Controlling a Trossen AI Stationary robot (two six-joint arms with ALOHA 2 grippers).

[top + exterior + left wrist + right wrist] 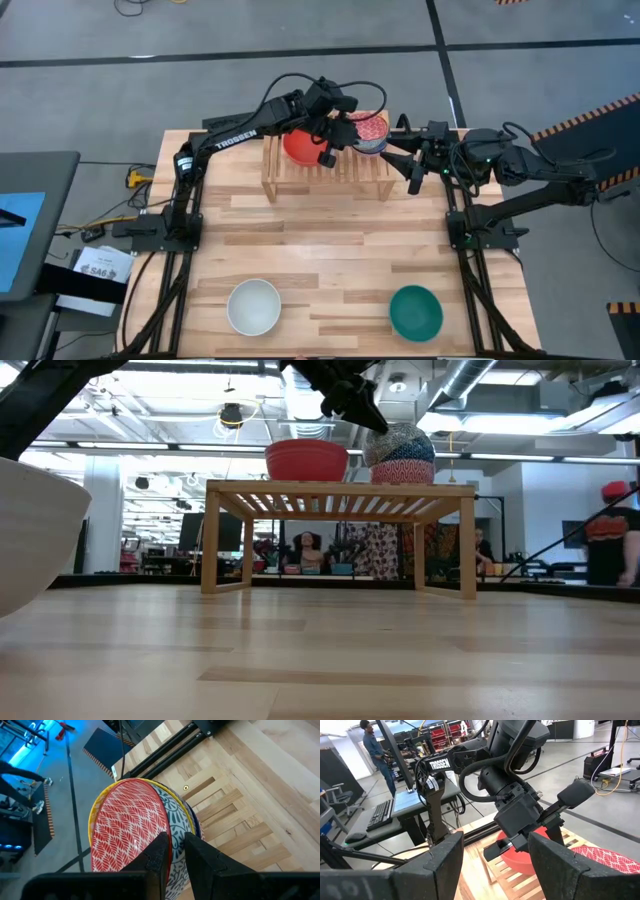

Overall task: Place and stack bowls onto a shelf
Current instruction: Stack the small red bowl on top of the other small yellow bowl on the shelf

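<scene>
The light-wood shelf [325, 172] [340, 490] stands at the table's far edge. A plain red bowl [298, 146] [306, 460] sits on its left half. On its right half is a stack of bowls [402, 470], with a blue-and-white patterned bowl [405, 456] in it. At the top, the pink-red patterned bowl [372, 127] [132, 830] is tilted, and my left gripper [340, 135] [175, 840] is slightly open around its rim. A yellow rim [100, 805] shows around that bowl. My right gripper [412, 172] [495, 855] hangs open beside the shelf's right end, touching nothing. My left gripper is astride the pink-red patterned bowl's rim [172, 827], not yet gripping it. One finger [159, 851] is inside by the red pattern and the other finger [200, 855] is outside by the grey-blue leaf wall. It comes from above and from the table's left. The bowl is tilted on the stack, its opening turned toward the far edge.
A white bowl [253, 306] [30, 530] and a teal green bowl [415, 312] rest on their bases near the table's near edge. Bare plank table [330, 240] lies between them and the shelf. People stand in the room beyond [372, 745] [615, 530].
</scene>
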